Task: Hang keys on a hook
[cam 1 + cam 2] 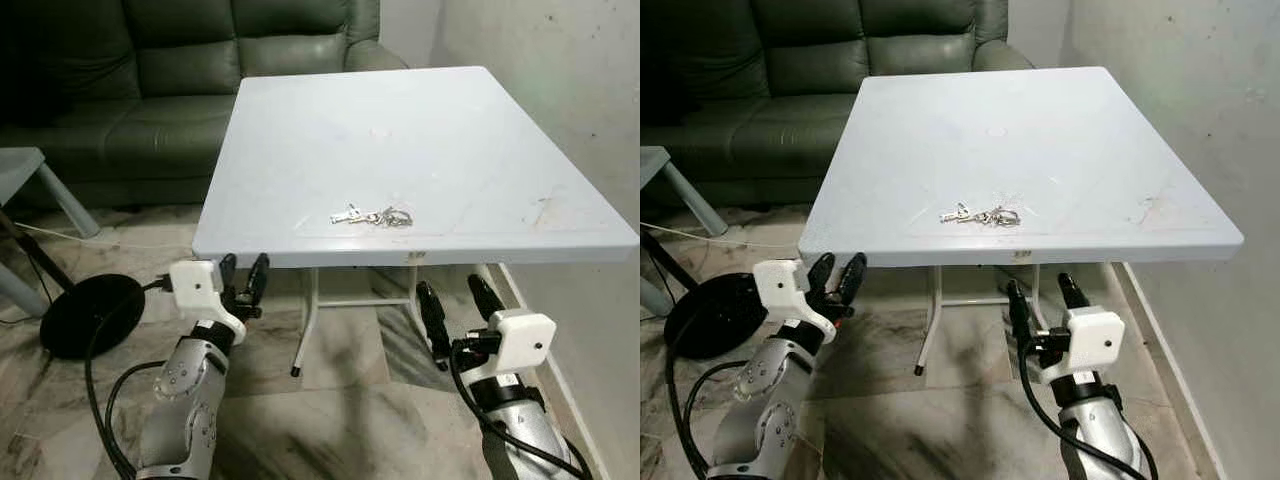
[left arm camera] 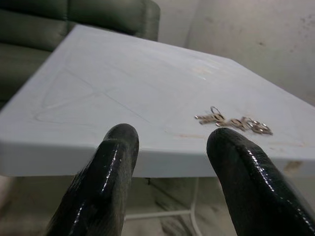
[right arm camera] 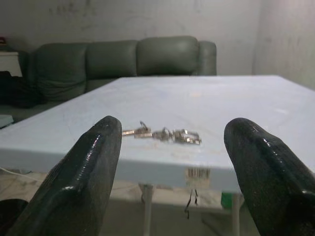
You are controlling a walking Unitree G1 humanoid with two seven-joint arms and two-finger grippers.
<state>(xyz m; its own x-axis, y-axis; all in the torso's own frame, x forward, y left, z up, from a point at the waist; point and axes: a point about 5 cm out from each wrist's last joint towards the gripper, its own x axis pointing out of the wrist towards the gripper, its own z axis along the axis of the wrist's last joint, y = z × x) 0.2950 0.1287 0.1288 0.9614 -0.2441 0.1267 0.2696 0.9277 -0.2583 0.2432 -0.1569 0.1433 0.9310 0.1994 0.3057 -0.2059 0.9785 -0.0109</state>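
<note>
A big dark green sofa (image 1: 190,90) sits at the back of the room, against the wall. In front of it stands a wide white bench (image 1: 400,130) with thin white legs, and its right side is close to a pale wall (image 1: 570,90). The floor (image 1: 330,410) under it is brown and grey marble. A round black stand base (image 1: 90,315) lies on the floor to the left, with a black cable beside it, and a corner of a small grey table (image 1: 25,170) pokes in at the left edge. The robot's two silver arms reach up from below, one on each side. The left gripper (image 1: 243,280) is just in front of the front left edge of the bench, higher than its top, and its two black fingers (image 2: 106,172) are a little way apart with nothing between them. The right gripper (image 1: 458,300) is in front of the front edge of the bench, higher than its top, more to the right, and its fingers (image 3: 83,172) are spread wide and hold nothing. Each wrist has a white box on it. The keys (image 1: 372,215) are the smallest thing here. They lie flat on top of the bench, near its front edge and about in the middle, a small shiny silver bunch on rings. Neither gripper touches them.
</note>
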